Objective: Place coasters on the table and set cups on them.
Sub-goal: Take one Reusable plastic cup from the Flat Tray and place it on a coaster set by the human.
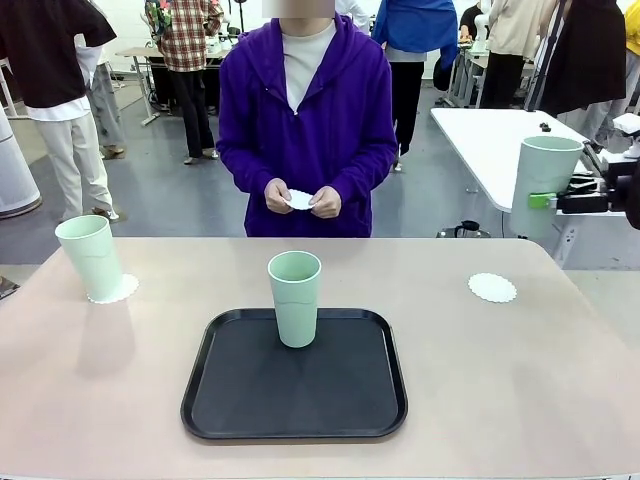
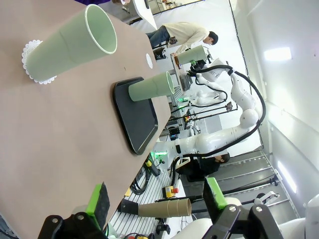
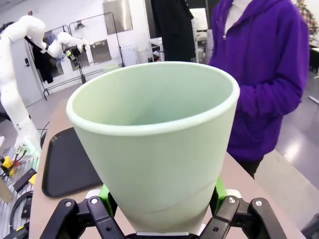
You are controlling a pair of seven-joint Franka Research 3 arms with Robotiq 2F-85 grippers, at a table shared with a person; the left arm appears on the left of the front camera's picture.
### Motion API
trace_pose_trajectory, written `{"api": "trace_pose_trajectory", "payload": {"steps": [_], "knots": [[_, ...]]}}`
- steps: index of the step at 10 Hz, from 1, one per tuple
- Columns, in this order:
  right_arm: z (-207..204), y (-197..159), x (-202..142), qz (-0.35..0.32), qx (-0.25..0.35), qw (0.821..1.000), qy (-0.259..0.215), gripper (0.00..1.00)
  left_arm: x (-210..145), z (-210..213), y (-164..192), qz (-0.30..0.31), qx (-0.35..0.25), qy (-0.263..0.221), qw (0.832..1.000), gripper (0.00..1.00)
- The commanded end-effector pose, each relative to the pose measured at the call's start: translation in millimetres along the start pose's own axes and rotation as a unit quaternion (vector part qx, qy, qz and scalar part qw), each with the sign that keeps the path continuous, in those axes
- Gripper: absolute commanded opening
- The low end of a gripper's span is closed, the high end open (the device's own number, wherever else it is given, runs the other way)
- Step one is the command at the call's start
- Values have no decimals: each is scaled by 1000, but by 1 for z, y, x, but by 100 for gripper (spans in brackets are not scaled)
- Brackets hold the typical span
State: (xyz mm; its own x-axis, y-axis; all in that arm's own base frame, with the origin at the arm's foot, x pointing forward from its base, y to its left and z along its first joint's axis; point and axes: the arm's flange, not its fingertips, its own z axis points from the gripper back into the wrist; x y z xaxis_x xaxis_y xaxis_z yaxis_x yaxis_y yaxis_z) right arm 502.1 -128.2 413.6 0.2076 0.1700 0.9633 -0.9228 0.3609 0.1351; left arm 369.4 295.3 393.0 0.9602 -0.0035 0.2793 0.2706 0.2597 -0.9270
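The right hand (image 1: 545, 201) grips 1 cup (image 1: 545, 165) aloft past the table's (image 1: 500, 400) right edge. Hold it upright, lower it centred onto the bare coaster (image 1: 492, 288), then release. The left hand (image 2: 157, 196) is spread and empty.

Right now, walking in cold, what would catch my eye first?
The right gripper clamps a mint cup in the air at the table's right, near a bare coaster. A second cup stands on the black tray mid-table, and a third cup on a coaster at far left. Across the table, a person's hands hold another coaster.
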Motion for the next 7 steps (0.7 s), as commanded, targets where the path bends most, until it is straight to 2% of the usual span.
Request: {"api": "trace_pose_trajectory", "payload": {"steps": [1, 4, 7], "knots": [[-8, -8, 2, 2, 6, 1000, -25, 85, 0, 1, -2, 2, 5, 0, 1000, 100], [-19, -8, 2, -7, -3, 1000, -4, 85, 0, 1, -2, 2, 5, 0, 1000, 100], [-7, -6, -3, -6, 4, 1000, -10, 85, 0, 1, -2, 2, 5, 0, 1000, 100]]}}
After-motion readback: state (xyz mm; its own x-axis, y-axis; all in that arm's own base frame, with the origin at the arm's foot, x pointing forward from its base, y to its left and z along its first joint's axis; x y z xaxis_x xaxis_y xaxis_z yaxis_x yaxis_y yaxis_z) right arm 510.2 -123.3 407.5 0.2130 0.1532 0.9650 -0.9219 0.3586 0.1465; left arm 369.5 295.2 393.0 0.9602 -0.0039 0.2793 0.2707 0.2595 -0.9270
